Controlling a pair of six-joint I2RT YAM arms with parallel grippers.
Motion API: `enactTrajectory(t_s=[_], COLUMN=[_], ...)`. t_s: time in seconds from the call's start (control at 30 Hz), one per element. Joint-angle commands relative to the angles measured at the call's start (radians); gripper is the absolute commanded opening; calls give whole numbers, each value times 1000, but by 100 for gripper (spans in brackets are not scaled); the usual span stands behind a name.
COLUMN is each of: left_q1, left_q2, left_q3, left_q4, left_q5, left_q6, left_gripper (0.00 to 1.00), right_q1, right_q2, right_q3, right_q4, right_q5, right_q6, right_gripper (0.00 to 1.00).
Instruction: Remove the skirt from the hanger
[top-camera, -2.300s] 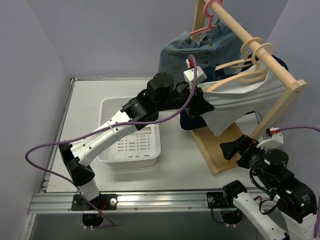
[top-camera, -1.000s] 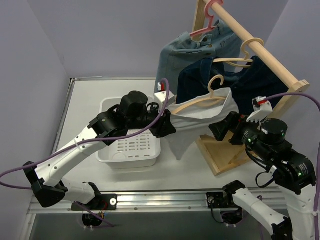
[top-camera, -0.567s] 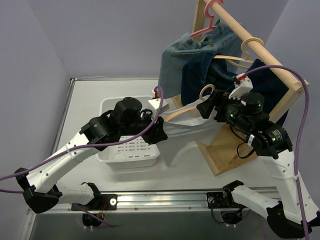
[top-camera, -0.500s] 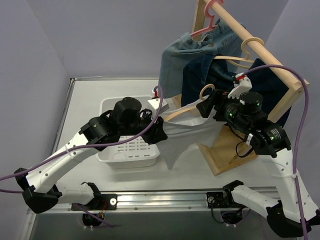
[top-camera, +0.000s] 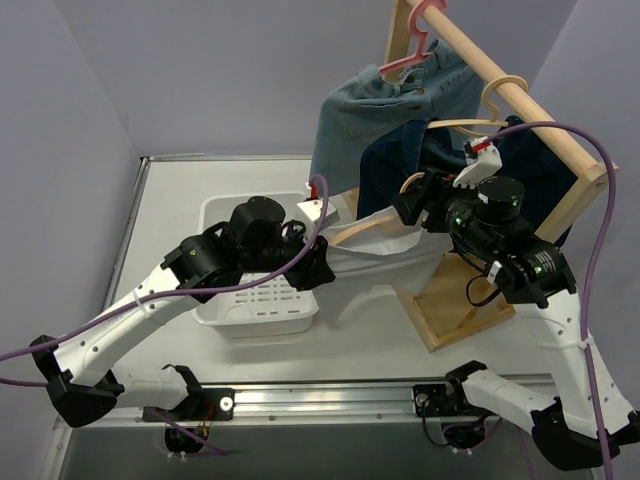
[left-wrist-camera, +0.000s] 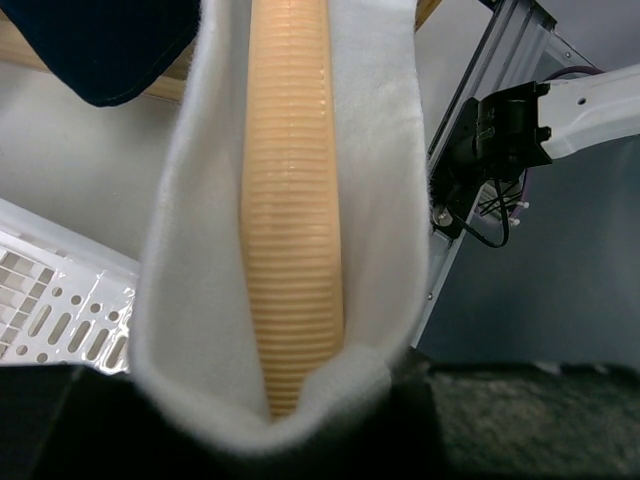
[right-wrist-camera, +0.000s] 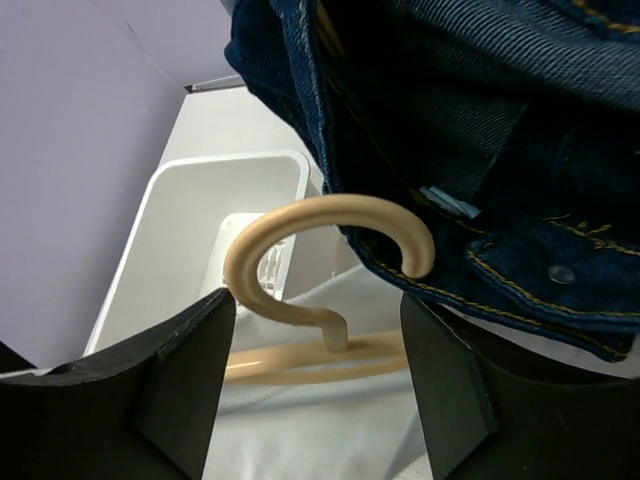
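A white skirt (top-camera: 372, 262) hangs on a beige hanger (top-camera: 372, 218), off the rail and over the table. My left gripper (top-camera: 318, 263) is shut on the hanger's left end through the skirt's waistband. In the left wrist view the ribbed hanger arm (left-wrist-camera: 290, 190) runs away from my gripper (left-wrist-camera: 290, 425), wrapped in white skirt cloth (left-wrist-camera: 185, 300). My right gripper (top-camera: 410, 205) is open at the hanger's hook (top-camera: 408, 184). In the right wrist view the hook (right-wrist-camera: 300, 225) stands between my open fingers (right-wrist-camera: 190, 390), untouched, with my gripper (right-wrist-camera: 320, 400) over the skirt (right-wrist-camera: 330, 435).
A wooden rack rail (top-camera: 500, 75) carries a light denim garment (top-camera: 365, 110), dark jeans (top-camera: 530, 170), a pink hanger (top-camera: 415, 40) and another beige hanger (top-camera: 500, 95). The dark jeans (right-wrist-camera: 480, 140) hang right against the hook. A white basket (top-camera: 225, 305) sits under my left arm.
My left gripper has pulled the hanger and skirt off the rail toward the basket. My right arm has risen from the table's near edge and set its open jaws around the hook.
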Motion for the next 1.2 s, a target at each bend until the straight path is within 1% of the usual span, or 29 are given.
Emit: enactTrajectory(t_s=[0.0, 0.07, 0.1, 0.13, 0.2, 0.27, 0.3, 0.33, 0.4, 0.43, 0.47, 0.5, 0.53, 0.6, 0.67, 0.7, 0.8, 0.87, 0.9, 0.93, 0.97, 1.0, 1.03, 1.07, 1.1, 1.13, 1.17], left_q1=[-3, -3, -3, -3, -3, -3, -3, -3, -3, -3, -3, -3, -3, -3, -3, -3, -2, 0, 0, 0, 0, 0, 0, 0, 0, 0, 0], left_q2=[-30, -30, -32, -32, -30, -23, -12, -6, 5, 6, 9, 14, 13, 10, 5, -3, -13, -14, -10, -10, -9, -9, -12, -13, -17, -21, -24], left_q3=[9, 6, 8, 11, 14, 28, 35, 42, 51, 51, 54, 57, 57, 52, 49, 45, 39, 40, 42, 43, 42, 40, 39, 37, 42, 43, 46], left_q4=[103, 112, 113, 113, 126, 130, 130, 135, 147, 152, 153, 156, 162, 175, 185, 199, 212, 213, 212, 209, 207, 205, 205, 202, 181, 169, 158], left_q5=[36, 45, 51, 50, 57, 67, 70, 79, 93, 103, 107, 108, 110, 111, 111, 111, 111, 119, 122, 123, 122, 123, 125, 122, 116, 104, 87], left_q6=[-5, -9, -12, -14, -17, -17, -17, -18, -22, -26, -26, -28, -29, -35, -43, -48, -57, -58, -58, -58, -57, -55, -52, -48, -42, -26, -19], left_gripper=[2, 2, 2, 2, 2, 2, 2, 2, 2, 2, 2, 2, 2, 2, 2, 2, 2, 2, 2, 2, 2, 2, 3, 11, 25, 83, 94], right_q1=[4, 5, 4, 5, 7, 17, 20, 20, 23, 22, 22, 23, 24, 27, 27, 25, 25, 25, 27, 27, 25, 25, 27, 27, 28, 28, 27], right_q2=[43, 46, 49, 53, 52, 46, 43, 41, 40, 40, 41, 43, 40, 35, 20, 12, -19, -35, -39, -43, -46, -55, -60, -68, -75, -86, -88], right_q3=[-42, -86, -97, -118, -143, -174, -180, -185, -189, -189, -186, -186, -188, -194, -207, -218, -263, -293, -300, -306, -306, -304, -301, -294, -286, -278, -255], right_q4=[102, 132, 151, 161, 191, 202, 204, 201, 195, 193, 181, 176, 173, 150, 143, 135, 129, 138, 142, 142, 136, 129, 127, 113, 106, 97, 75], right_q5=[-46, -38, -37, -51, -66, -57, -49, -42, -28, -26, -9, -2, 3, 40, 54, 72, 95, 91, 87, 101, 109, 127, 149, 179, 196, 205, 210], right_q6=[22, 31, 36, 40, 56, 62, 62, 57, 45, 39, 28, 21, 11, -2, -9, -12, -12, -10, -9, 1, 5, 11, 19, 21, 24, 24, 12], right_gripper=[62, 56, 46, 41, 36, 35, 26, 22, 22, 18, 10, 10, 16, 35, 39, 43, 45, 42, 35, 21, 4, 0, 0, 0, 0, 0, 0])
